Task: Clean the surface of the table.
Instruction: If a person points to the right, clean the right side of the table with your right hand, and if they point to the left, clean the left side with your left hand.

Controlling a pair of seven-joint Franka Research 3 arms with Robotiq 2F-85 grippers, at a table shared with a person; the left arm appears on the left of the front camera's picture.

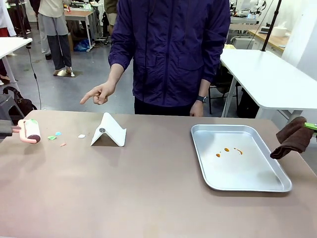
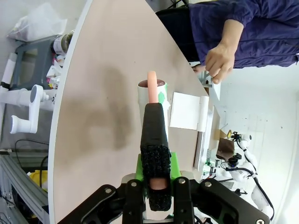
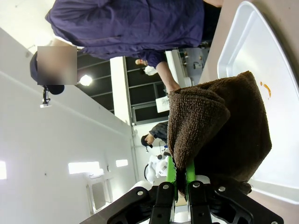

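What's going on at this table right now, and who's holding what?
The robot's left hand is shut on a pink-handled lint roller, held at the left edge of the table beside a few small paper scraps. The person's hand points toward those scraps. The robot's right hand is shut on a brown cloth, held by the right side of the metal tray, which has orange-brown smears in it. A white folded stand sits between. Not everything is cleaned up yet.
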